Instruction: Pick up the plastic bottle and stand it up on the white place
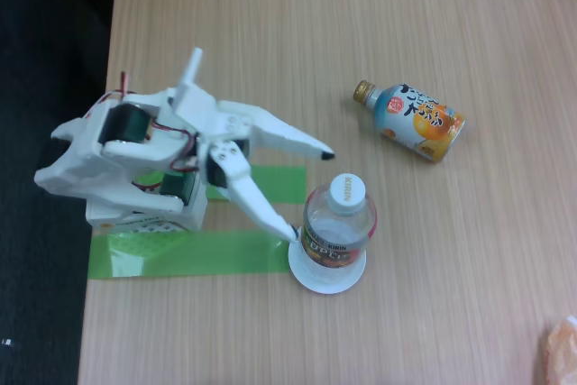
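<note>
Fixed view: looks down on a wooden table (270,24) with the arm at the left and the task's things near the middle.
Plastic bottle (338,223): upright, white cap toward the camera, its base on the white place (326,282), though it sits toward the far side of the disc, not centred.
White place: a small round disc at the right end of the near green tape strip (189,254); only its near rim shows past the bottle.
Gripper (308,194): spread wide, the fingers splayed on the bottle's left. The far fingertip ends just beside the cap, apart from it; the near fingertip lies against or just beside the bottle's left wall, and I cannot tell whether it touches.
Task stage: by my reading the bottle is placed and let go.
Risk: if the near finger does touch, a sideways or right-going pull-out could drag the bottle's wall, tipping it or sliding it off the disc.
Second risk: a light, tall bottle standing off centre has little margin against a nudge.
Blue-and-orange bottle (413,121): lying on its side to the far right, well apart and out of the way.
</note>
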Controlling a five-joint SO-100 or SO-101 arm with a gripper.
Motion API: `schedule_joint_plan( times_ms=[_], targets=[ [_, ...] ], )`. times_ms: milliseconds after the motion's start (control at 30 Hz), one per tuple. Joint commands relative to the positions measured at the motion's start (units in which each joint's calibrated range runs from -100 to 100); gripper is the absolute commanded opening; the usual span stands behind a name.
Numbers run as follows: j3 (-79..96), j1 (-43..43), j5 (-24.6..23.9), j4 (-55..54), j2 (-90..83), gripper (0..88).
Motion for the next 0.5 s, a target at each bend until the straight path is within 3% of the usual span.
schedule_joint_plan(
  times_ms=[0,167,467],
  targets=[
    [-4.4,-3.1,0.3,1.3,-3.2,44.4],
    [-7.5,-5.8,1.1,4.8,-6.7,44.4],
    [-3.1,1.8,14.5,4.0,-6.5,44.4]
  ],
)
